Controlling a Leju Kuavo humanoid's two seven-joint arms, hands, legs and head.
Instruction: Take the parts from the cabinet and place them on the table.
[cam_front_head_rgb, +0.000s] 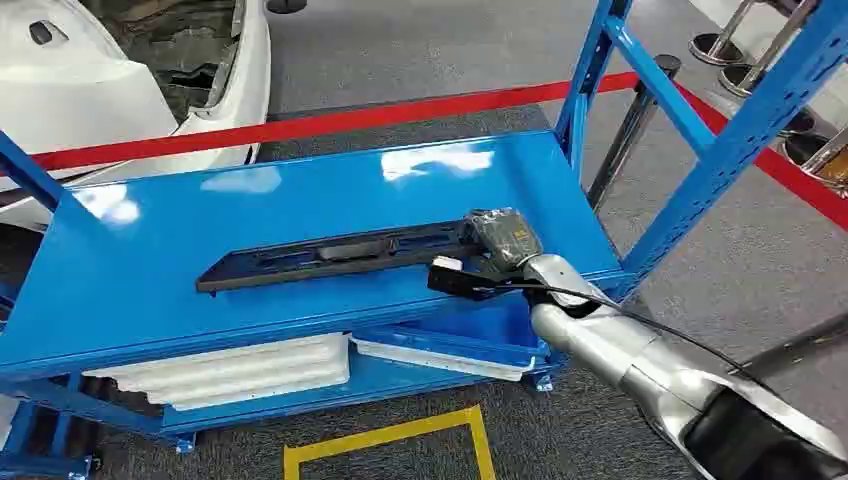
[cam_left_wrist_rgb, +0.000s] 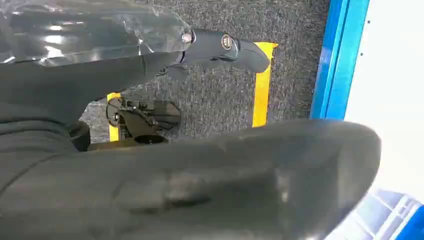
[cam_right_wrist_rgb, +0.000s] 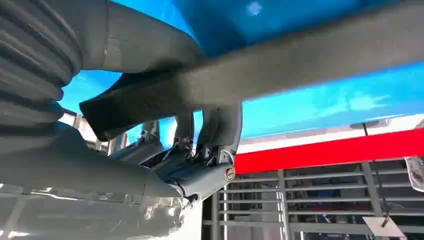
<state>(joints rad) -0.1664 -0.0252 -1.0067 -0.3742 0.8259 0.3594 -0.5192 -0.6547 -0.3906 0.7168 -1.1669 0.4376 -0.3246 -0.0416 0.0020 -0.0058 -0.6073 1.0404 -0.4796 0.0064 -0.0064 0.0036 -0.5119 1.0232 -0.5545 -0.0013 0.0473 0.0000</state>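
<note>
**Right hand on the long part at the blue shelf**

Grey carpet with a red barrier strip runs behind the glossy blue metal cabinet shelf. I see my right hand at the right end of the long flat black plastic part lying lengthwise on that shelf; its fingers curl around the part. My left hand hangs over carpet, and I cannot tell how its fingers lie.

long part on shelf, white trays beneath
</note>
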